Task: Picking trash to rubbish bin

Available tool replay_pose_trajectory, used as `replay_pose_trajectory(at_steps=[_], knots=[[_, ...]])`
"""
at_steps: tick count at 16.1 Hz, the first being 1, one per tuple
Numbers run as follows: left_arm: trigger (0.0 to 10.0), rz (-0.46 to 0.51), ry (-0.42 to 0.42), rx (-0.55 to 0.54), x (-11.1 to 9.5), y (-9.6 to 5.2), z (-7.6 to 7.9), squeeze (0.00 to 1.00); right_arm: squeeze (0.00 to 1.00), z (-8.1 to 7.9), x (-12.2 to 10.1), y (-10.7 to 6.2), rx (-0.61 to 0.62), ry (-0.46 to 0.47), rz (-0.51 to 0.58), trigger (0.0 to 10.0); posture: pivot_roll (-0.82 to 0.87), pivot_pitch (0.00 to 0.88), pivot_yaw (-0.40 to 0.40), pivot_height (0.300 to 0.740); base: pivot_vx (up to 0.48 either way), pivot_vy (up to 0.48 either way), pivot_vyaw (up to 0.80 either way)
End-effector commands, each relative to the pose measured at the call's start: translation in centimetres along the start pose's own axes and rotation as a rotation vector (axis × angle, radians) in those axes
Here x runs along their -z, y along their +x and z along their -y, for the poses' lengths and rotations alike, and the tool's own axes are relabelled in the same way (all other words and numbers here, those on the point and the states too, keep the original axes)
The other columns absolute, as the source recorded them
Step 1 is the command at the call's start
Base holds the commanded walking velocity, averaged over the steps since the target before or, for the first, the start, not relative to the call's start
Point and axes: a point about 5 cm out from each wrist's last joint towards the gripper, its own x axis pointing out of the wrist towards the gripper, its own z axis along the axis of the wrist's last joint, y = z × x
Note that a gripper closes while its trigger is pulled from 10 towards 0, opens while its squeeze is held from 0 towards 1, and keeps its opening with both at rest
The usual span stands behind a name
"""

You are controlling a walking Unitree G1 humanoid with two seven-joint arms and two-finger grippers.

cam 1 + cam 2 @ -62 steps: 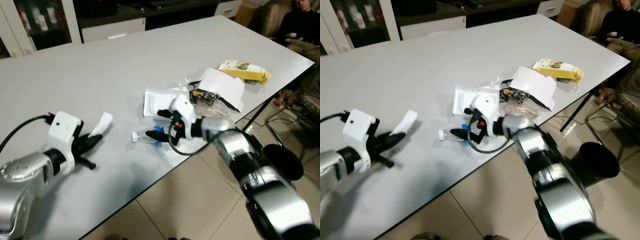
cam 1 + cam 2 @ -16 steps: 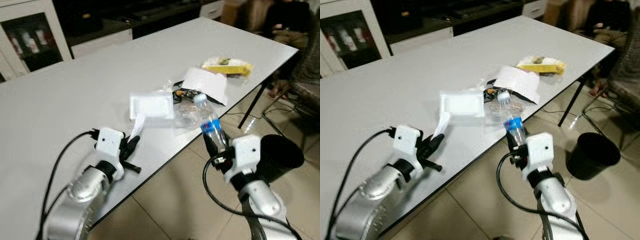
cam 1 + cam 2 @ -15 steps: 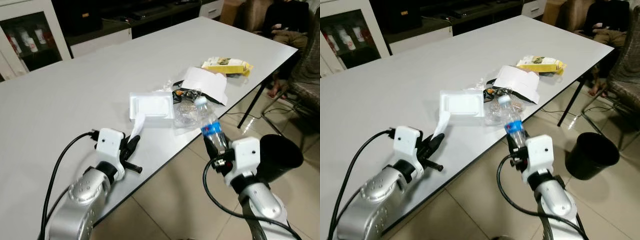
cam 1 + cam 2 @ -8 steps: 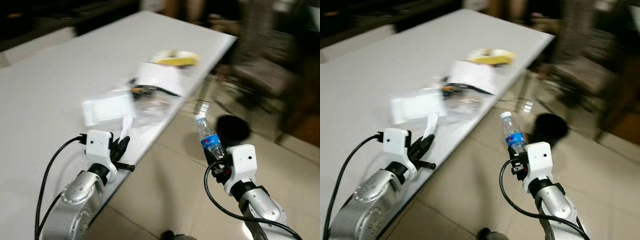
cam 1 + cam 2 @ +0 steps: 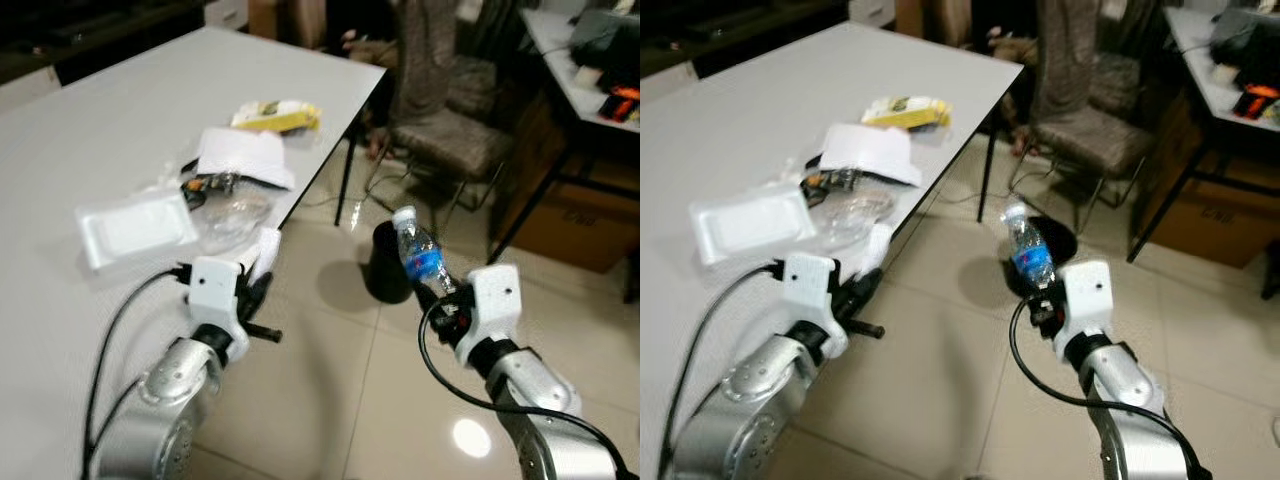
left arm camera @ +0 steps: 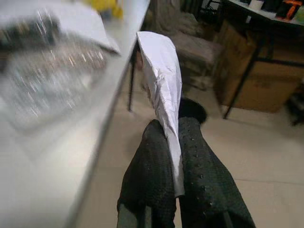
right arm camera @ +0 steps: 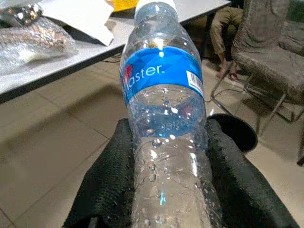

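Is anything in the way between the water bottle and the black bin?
Nothing visible is. The right pincer holds the water bottle nearly level over bare floor, and the black bin stands open just beyond it, beside the table leg.

a lived-in home dining or living room is suggested: a long white worktop [image 5: 120, 110] strewn with wrappers, glossy beige floor tiles [image 5: 330, 400], a cushioned metal-framed chair [image 5: 440, 140], a small black rubbish bin [image 5: 385, 262], a cardboard box [image 5: 570, 215] under a second table, and a seated person's legs [image 5: 1015, 45].

Blue-labelled clear bottle [image 7: 166, 123], black bin [image 5: 388, 262]
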Motion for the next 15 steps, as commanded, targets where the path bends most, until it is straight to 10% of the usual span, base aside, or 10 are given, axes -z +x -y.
replay_pose_trajectory(at_steps=[1,9,15], knots=[[10.0,0.006,0.017,0.009,-0.2,0.1,0.3,0.0,0.0,-0.3,0.2,0.0,-0.02,0.011,-0.019,10.0,-0.04,0.022,-0.083,0.74,0.0,0.0,-0.8],[10.0,0.06,0.083,0.071,-1.1,0.5,0.6,0.0,0.0,0.0,1.4,-0.8,0.037,0.013,-0.093,10.0,-0.06,0.028,-0.043,0.74,0.0,0.0,-0.78],[10.0,0.028,0.115,0.09,-0.2,0.5,0.4,0.0,0.0,0.4,1.9,-0.4,0.087,0.005,-0.115,10.0,-0.06,0.035,-0.039,0.74,0.253,0.0,0.0]])
